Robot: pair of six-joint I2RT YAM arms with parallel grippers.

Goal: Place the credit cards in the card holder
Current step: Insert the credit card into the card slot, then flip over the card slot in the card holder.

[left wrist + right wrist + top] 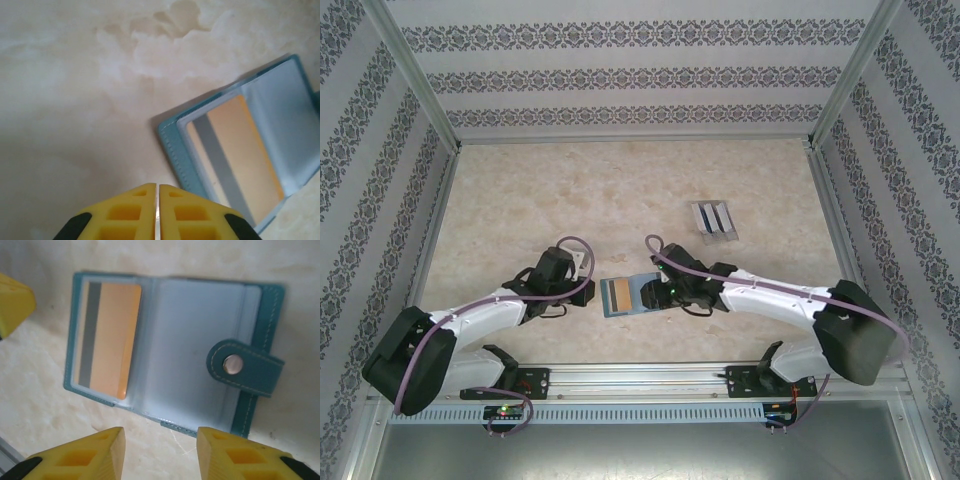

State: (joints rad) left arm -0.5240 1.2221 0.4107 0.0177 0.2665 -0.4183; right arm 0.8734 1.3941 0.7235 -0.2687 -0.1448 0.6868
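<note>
The card holder (640,297) lies open and flat on the table between my two grippers; it is teal with pale blue inner pockets (195,340). An orange-gold credit card (107,340) with a grey stripe sits in its left pocket (240,155). The snap strap (245,367) is folded over the right side. My left gripper (158,186) is shut and empty, just left of the holder's edge (172,150). Over the holder's near edge, my right gripper (161,435) hovers open with nothing between its fingers. Seen from above, the left gripper (590,290) and the right gripper (660,290) flank the holder.
A grey ridged rack (714,219) stands on the marble-patterned table behind and to the right of the holder. Patterned walls close in the table on three sides. A metal rail (640,380) runs along the near edge by the arm bases.
</note>
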